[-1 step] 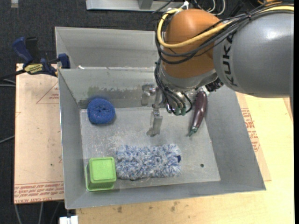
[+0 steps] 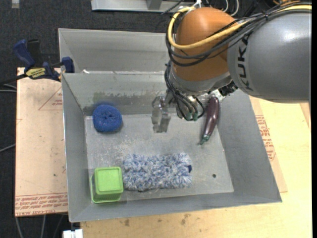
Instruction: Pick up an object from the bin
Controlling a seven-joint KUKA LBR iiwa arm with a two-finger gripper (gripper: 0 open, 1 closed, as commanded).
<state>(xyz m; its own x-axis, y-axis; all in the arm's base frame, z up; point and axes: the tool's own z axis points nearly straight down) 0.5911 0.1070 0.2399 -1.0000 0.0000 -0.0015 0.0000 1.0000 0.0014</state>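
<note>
Approach step: gripper point(image 2: 161, 117) hangs over the bare bin floor point(image 2: 133, 143), no pick made.
You cannot tell whether it is open or closed; nothing shows in it. Nearest is the purple aubergine point(image 2: 210, 119), beside it on the view's right. The blue ball point(image 2: 107, 118), fuzzy mitt point(image 2: 156, 171) and green block point(image 2: 107, 184) lie farther off. Next, likely: centre over one, then descend.
</note>
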